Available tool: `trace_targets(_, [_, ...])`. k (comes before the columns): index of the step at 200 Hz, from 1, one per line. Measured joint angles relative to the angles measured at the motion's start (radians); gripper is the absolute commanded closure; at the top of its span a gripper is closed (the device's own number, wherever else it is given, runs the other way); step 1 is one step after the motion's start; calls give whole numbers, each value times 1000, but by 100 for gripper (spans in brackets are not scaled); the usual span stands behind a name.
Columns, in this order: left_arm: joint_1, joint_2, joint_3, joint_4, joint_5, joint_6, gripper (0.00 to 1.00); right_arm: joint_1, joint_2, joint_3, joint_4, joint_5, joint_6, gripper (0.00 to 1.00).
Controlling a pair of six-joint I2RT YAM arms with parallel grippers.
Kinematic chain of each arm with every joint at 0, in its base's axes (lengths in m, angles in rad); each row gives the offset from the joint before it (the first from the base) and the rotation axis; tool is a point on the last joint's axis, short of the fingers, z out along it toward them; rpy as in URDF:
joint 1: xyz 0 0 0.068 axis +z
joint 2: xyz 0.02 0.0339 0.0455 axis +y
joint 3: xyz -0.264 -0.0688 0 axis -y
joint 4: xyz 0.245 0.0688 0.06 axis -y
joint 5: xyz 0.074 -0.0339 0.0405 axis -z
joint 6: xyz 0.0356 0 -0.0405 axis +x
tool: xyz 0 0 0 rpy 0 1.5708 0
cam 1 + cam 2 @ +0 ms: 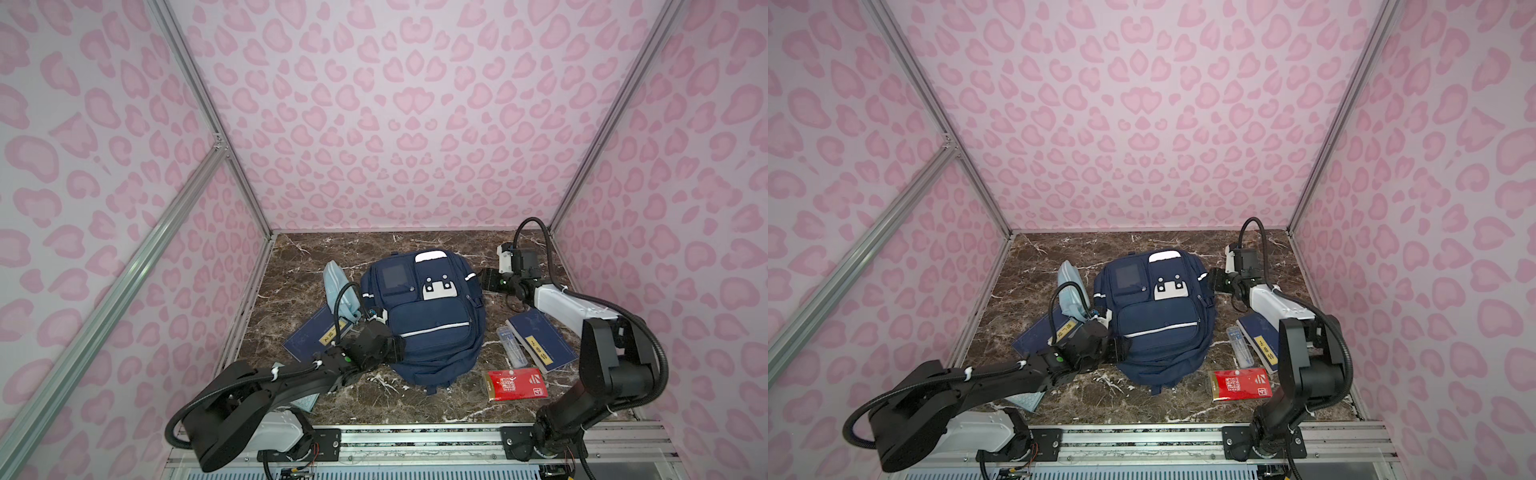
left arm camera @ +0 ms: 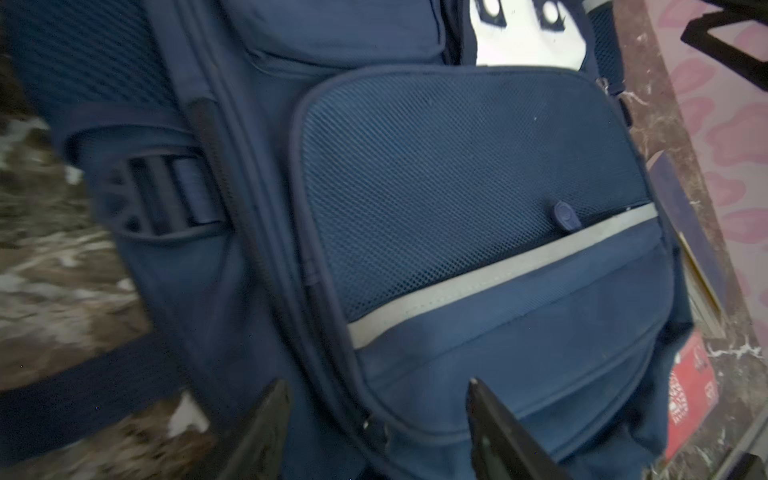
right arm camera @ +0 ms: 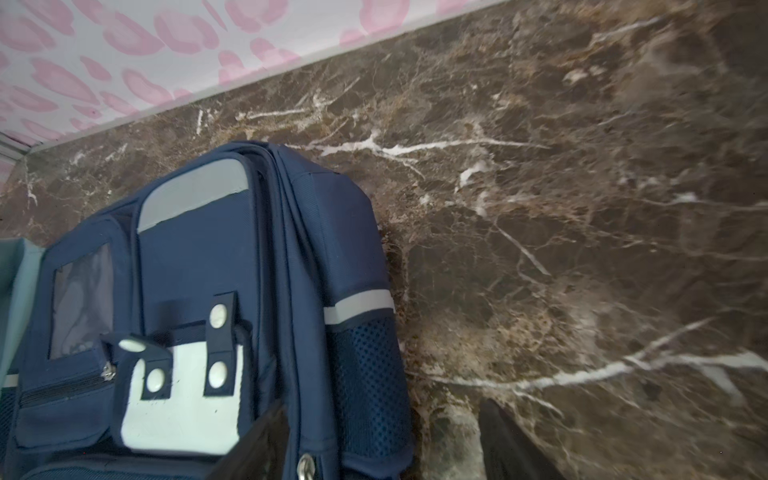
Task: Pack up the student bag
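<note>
Broadly, the marble bench (image 1: 316,249) carries everything. The student bag (image 1: 428,328) lies front-up at its middle, top toward the back wall, so each arm can reach one flank. Its front pockets look zipped, and nothing has visibly gone in (the main opening cannot be judged from these views).

The left hand (image 2: 377,382) sits at the bag's lower left edge. Its fingers are apart, straddling the seam of the front pocket and clamped on nothing, which looks like a set-up for taking hold of fabric or a zip there. The right hand (image 3: 384,405) is at the upper right flank, fingers likewise apart. One is over the bag's side panel and one over bare bench, probably to pinch or steady that side.

The things to pack ring the bag within reach. A navy book (image 1: 540,338) lies on the right, and a second navy book (image 1: 309,338) on the left sits partly under a light-blue pouch (image 1: 338,291). A red packet (image 1: 517,384) and a clear pen case (image 1: 513,347) lie beside the right-hand book.
</note>
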Motion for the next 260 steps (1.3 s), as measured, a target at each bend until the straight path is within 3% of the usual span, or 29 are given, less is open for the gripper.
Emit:
trace_targets(28, [-66,157,125,-3,-91,-35,53,-3,129,95,-55,-23,-27,51])
trace_targets(56, [-78,241,174,17,-132,-51,63,-18,180,106,-64,-50,-35,89])
trace_targets(62, [-77,253,183,15,-145,-51,69,-25,183,106,-66,-49,-35,92])
trace_targets(83, [-64,280,231,-5,-174,-48,76,-54,176,77,-56,-52,-32,98])
trace_targets(177, [140,515,604,-90,-169,79,75,-27,6,-110,-63,-11,29,94])
trace_targets(196, [171,541,670,-118,-153,103,65,2,-55,-153,-87,-5,45,86])
trace_targets(215, [200,539,714,-128,-131,125,36,20,-124,-206,-102,-22,56,71])
trace_targets(224, [210,524,718,-129,-106,134,27,21,-146,-219,-111,-33,65,63])
trace_targets(244, [216,446,692,-144,-100,154,25,-1,-177,-223,-121,-53,72,52])
trace_targets(260, [206,354,626,-145,-101,165,27,-19,-193,-220,-129,-40,80,50])
